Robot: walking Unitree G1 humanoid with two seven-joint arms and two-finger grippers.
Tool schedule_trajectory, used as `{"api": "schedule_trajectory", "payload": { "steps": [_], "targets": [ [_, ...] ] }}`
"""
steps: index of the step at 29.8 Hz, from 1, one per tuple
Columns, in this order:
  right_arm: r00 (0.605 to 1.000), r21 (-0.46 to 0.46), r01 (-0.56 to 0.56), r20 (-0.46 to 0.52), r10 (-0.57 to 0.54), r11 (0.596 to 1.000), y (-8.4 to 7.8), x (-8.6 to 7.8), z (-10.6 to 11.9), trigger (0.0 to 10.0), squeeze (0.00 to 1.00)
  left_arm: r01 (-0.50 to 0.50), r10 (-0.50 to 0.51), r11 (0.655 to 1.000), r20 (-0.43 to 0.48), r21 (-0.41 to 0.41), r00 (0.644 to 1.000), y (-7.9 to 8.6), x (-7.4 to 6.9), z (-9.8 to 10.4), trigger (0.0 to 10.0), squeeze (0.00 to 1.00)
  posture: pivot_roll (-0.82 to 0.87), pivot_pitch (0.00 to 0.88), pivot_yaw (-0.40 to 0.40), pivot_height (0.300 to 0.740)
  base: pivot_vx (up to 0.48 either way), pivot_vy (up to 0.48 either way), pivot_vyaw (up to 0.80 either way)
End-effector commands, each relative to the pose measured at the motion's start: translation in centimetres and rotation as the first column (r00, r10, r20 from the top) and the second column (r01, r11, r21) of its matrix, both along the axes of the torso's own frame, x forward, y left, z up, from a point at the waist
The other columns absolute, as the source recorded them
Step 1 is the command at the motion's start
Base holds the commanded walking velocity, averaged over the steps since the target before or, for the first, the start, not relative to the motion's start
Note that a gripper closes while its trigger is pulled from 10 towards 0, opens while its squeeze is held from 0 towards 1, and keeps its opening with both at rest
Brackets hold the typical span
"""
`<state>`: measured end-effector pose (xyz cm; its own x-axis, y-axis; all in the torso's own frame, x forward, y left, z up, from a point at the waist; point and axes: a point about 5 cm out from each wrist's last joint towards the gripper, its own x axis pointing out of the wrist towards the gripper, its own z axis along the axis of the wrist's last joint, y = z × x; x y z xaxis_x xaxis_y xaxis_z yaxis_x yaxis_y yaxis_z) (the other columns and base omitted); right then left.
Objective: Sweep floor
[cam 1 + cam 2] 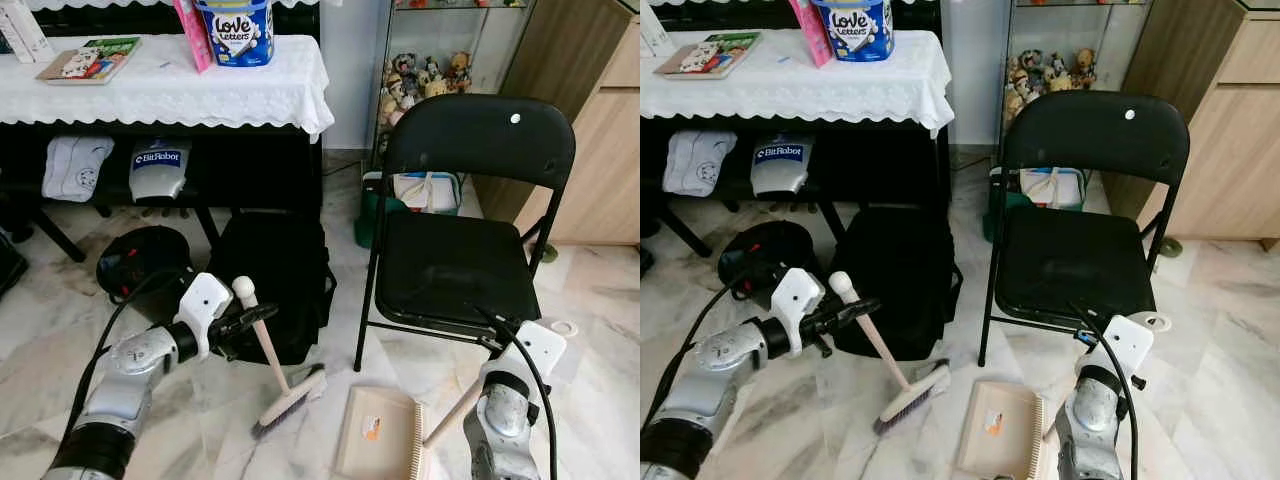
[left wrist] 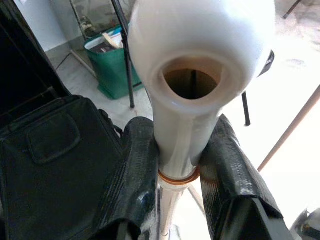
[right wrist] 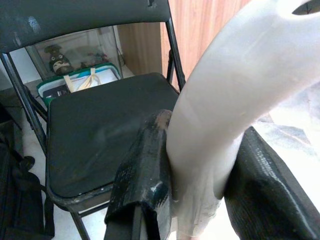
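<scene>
Fingers (image 2: 135, 175) of the left gripper (image 1: 255, 318) pinch the white handle of the hand brush (image 1: 272, 372), whose bristles rest on the marble floor (image 1: 600, 340) beside the black bag (image 1: 275, 285). Right gripper (image 3: 200, 200) clamps the dustpan (image 1: 385, 432) handle; its pan lies flat before the folding chair (image 1: 465, 225).

Count of items on and above the marble floor.

One brush (image 1: 280, 385), one dustpan (image 1: 378, 433), one black folding chair (image 1: 462, 225), one black bag (image 1: 272, 283), one green bin (image 1: 372, 215); one table with a white cloth (image 1: 170, 88) bearing one blue tub (image 1: 237, 30) and one book (image 1: 90, 58); two grippers, the left gripper (image 1: 262, 316) and the right gripper (image 1: 1118, 350).
</scene>
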<state>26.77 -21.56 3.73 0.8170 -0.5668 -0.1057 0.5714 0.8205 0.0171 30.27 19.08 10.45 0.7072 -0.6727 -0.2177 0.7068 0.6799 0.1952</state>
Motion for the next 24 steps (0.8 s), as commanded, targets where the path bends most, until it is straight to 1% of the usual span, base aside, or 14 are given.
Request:
{"api": "schedule_trajectory", "payload": {
  "steps": [1, 3, 4, 6, 8, 10, 12, 15, 19, 21, 24],
  "targets": [
    [1.0, 0.021, -0.002, -0.002, 0.002, 1.0, 0.2, 0.0, -0.2, 10.0, 0.0, -0.009, 0.009, 1.0, -0.013, 0.021, 1.0, 0.9, -0.3, 0.2, 10.0, 0.0, -0.01, 0.108, 0.051, 0.74, 0.0, 0.0, 0.0],
    [1.0, 0.019, -0.004, -0.001, 0.004, 1.0, 0.1, 0.0, -0.2, 10.0, 0.0, -0.006, 0.006, 1.0, -0.007, 0.003, 1.0, 1.0, -0.2, 0.9, 10.0, 0.0, -0.02, 0.107, 0.049, 0.74, 0.0, 0.0, 0.0],
    [1.0, 0.019, -0.004, -0.001, 0.004, 1.0, 0.1, 0.0, -0.2, 10.0, 0.0, -0.006, 0.006, 1.0, -0.007, 0.003, 1.0, 1.0, -0.2, 0.9, 10.0, 0.0, -0.02, 0.107, 0.049, 0.74, 0.0, 0.0, 0.0],
    [1.0, 0.017, -0.004, -0.001, 0.004, 1.0, 0.1, 0.0, -0.2, 10.0, 0.0, -0.033, 0.035, 0.997, 0.036, -0.066, 0.999, 0.8, 0.3, 2.0, 10.0, 0.0, -0.02, 0.106, 0.047, 0.74, 0.0, 0.0, 0.0],
    [1.0, 0.017, -0.003, 0.0, 0.003, 1.0, 0.1, 0.0, -0.2, 10.0, 0.0, -0.036, 0.041, 0.995, 0.047, -0.088, 0.998, 0.7, 0.5, 2.4, 10.0, 0.0, -0.02, 0.106, 0.047, 0.74, 0.0, 0.0, 0.0],
    [1.0, 0.015, -0.003, 0.001, 0.003, 1.0, 0.1, 0.0, -0.2, 10.0, 0.0, -0.039, 0.049, 0.989, 0.068, -0.141, 0.996, 0.2, 0.7, 3.1, 10.0, 0.0, -0.02, 0.106, 0.047, 0.74, 0.0, 0.0, 0.0],
    [1.0, 0.014, -0.004, 0.002, 0.004, 1.0, 0.1, 0.1, -0.2, 10.0, 0.0, -0.046, 0.059, 0.985, 0.078, -0.166, 0.995, 0.0, 0.8, 3.5, 10.0, 0.0, -0.02, 0.106, 0.047, 0.74, 0.0, 0.0, 0.0],
    [1.0, 0.014, -0.004, 0.003, 0.004, 1.0, 0.1, 0.0, -0.1, 10.0, 0.0, -0.057, 0.082, 0.97, 0.099, -0.235, 0.992, -0.6, 0.9, 4.1, 10.0, 0.0, -0.02, 0.107, 0.047, 0.74, 0.0, 0.0, 0.0],
    [1.0, 0.014, -0.004, 0.003, 0.004, 1.0, 0.1, 0.0, -0.1, 10.0, 0.0, -0.067, 0.1, 0.962, 0.113, -0.266, 0.989, -0.9, 1.0, 4.3, 10.0, 0.0, -0.02, 0.107, 0.048, 0.74, 0.0, 0.0, 0.0],
    [1.0, 0.015, -0.005, 0.003, 0.005, 1.0, 0.2, 0.0, -0.2, 10.0, 0.0, -0.102, 0.156, 0.942, 0.148, -0.321, 0.976, -1.2, 1.3, 5.1, 10.0, 0.0, -0.02, 0.108, 0.05, 0.74, 0.0, 0.0, 0.0],
    [1.0, 0.016, -0.003, 0.002, 0.003, 1.0, 0.2, 0.0, -0.2, 10.0, 0.0, -0.121, 0.192, 0.933, 0.184, -0.339, 0.964, -1.4, 1.7, 5.7, 10.0, 0.0, -0.02, 0.109, 0.051, 0.74, 0.0, 0.0, 0.0]
  ]
}}
